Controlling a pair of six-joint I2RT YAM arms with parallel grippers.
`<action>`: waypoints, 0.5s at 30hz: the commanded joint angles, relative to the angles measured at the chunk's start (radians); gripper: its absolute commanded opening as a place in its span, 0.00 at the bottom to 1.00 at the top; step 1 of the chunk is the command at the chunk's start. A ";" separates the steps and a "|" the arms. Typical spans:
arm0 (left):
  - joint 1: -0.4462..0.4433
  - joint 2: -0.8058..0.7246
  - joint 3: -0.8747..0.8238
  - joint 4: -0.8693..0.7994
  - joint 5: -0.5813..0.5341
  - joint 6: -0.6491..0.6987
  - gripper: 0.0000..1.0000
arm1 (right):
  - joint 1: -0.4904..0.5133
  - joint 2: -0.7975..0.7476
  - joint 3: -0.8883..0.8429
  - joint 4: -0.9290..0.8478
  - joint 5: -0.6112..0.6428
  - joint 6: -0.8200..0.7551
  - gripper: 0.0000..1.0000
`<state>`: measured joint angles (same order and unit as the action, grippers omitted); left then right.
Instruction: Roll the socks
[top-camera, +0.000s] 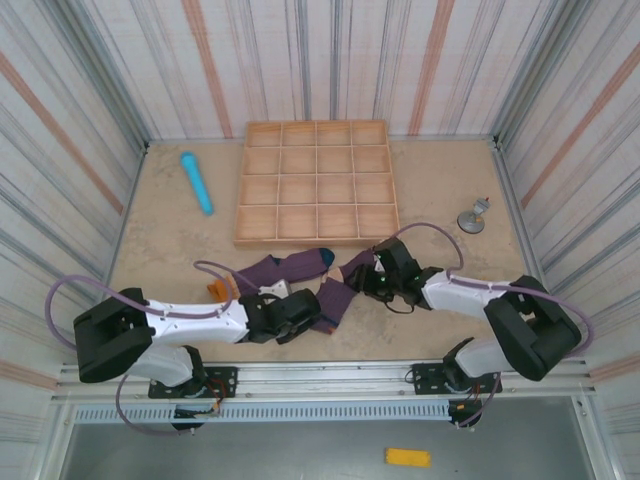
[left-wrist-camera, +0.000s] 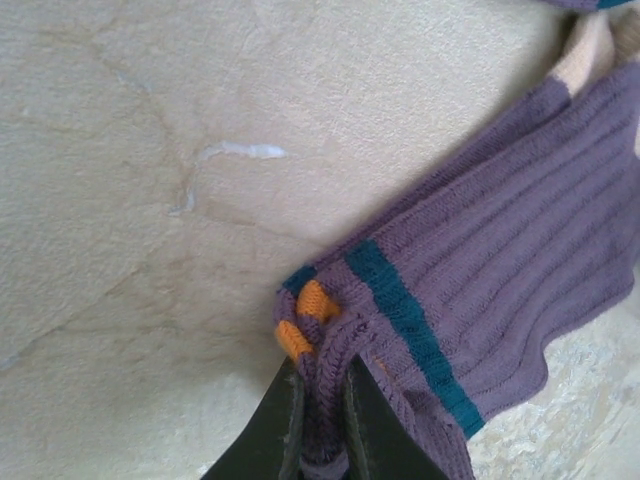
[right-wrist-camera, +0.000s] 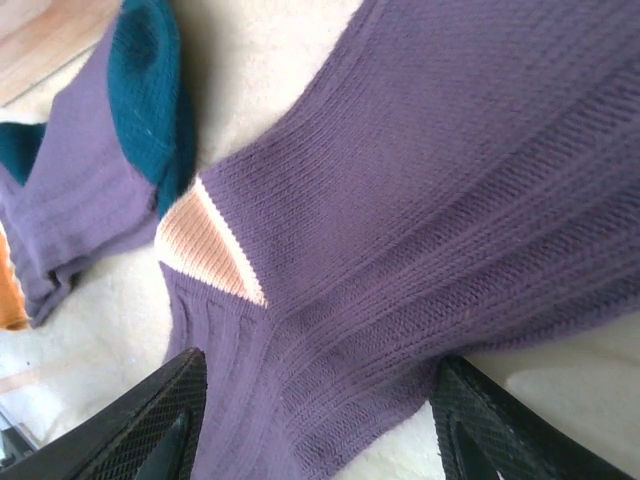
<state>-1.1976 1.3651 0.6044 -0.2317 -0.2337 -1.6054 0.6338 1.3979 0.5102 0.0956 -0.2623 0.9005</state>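
Note:
Two purple knit socks lie in front of the wooden tray. One sock (top-camera: 285, 267) stretches left to right, with its teal toe (right-wrist-camera: 150, 80) towards the tray. The other sock (top-camera: 333, 300) runs from my left gripper (top-camera: 308, 312) up to my right gripper (top-camera: 368, 280). In the left wrist view my left gripper (left-wrist-camera: 320, 372) is shut on that sock's bunched cuff (left-wrist-camera: 330, 330), which has orange marks and a teal band. My right gripper (right-wrist-camera: 320, 365) stands open astride the sock (right-wrist-camera: 420, 200) near its peach heel patch (right-wrist-camera: 205, 250), one finger on each side.
The wooden tray (top-camera: 316, 240) of empty square compartments stands behind the socks. A light blue cylinder (top-camera: 197, 182) lies at the back left. A small grey metal piece (top-camera: 472, 218) sits at the right. Striped walls enclose the table on three sides.

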 joint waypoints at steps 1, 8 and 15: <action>-0.029 0.010 0.039 -0.035 -0.084 -0.033 0.00 | -0.008 0.074 0.054 0.029 -0.018 -0.050 0.63; -0.053 0.011 0.043 -0.038 -0.122 -0.039 0.00 | -0.007 0.129 0.086 0.009 -0.051 -0.179 0.71; -0.047 0.027 0.088 -0.142 -0.123 -0.067 0.00 | 0.131 -0.142 0.024 -0.159 0.090 -0.398 0.86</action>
<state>-1.2449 1.3796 0.6601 -0.2943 -0.3149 -1.6455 0.7067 1.3563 0.5621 0.0380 -0.2546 0.6415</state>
